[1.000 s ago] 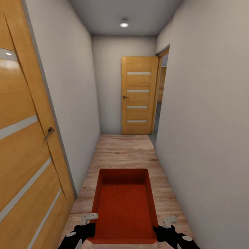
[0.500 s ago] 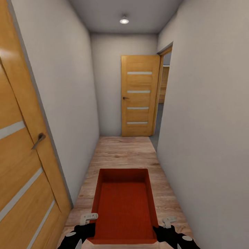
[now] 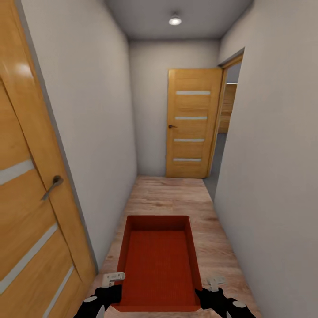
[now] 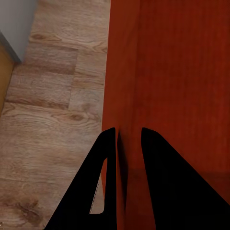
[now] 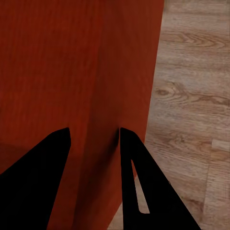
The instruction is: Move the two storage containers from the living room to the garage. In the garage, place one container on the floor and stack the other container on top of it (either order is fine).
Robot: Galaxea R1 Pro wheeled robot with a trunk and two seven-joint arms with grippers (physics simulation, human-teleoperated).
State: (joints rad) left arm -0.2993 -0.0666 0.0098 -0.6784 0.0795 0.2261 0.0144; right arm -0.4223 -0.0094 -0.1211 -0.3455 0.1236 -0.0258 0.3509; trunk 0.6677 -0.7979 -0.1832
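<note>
Head view: I carry one orange-red rectangular storage container (image 3: 159,265) low in front of me through a narrow corridor. My left gripper (image 4: 128,143) pinches its left wall and my right gripper (image 5: 95,139) its right wall. This is the transport step; next I should steer toward the open orange-brown wooden door (image 3: 192,123).

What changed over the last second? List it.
The camera swung left: the far door and ceiling lamp slid right in view. The container stays held between the left gripper and right gripper, each clamped on a side wall.
</note>
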